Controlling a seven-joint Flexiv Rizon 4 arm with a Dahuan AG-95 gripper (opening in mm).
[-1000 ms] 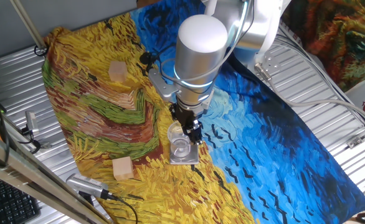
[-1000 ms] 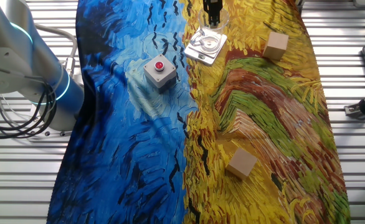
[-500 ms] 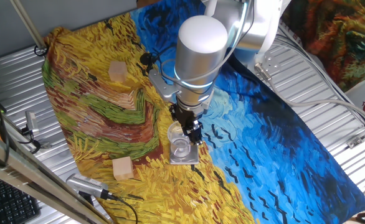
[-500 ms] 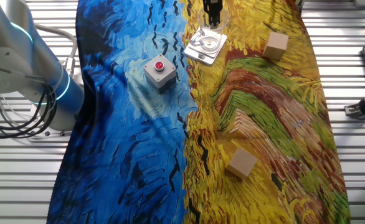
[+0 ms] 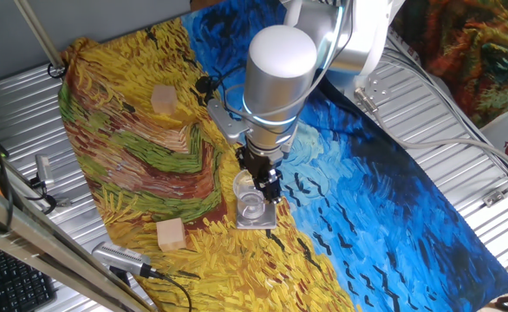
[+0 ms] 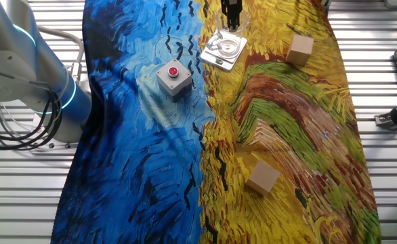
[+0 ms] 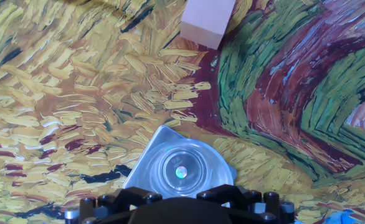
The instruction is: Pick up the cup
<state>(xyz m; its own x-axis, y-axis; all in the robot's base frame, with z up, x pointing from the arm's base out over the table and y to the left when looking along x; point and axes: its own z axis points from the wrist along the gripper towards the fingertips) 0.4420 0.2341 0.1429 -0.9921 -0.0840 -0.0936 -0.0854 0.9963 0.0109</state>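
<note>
1 clear cylindrical cup (image 5: 250,201) on 1 flat square grey coaster (image 5: 258,218) | 2 wooden cubes (image 6: 300,49) | 1 red-button box (image 6: 173,76) | gripper (image 5: 263,180) at cup rim, jaw state unclear

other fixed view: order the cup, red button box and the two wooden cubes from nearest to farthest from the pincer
1. cup: just below the pincer, on the grey plate.
2. top cube: to the right of the pincer, on yellow cloth. The red button box, lower left on blue cloth, is too close to call against it.
3. bottom cube: far down the cloth, clearly farthest.
</note>
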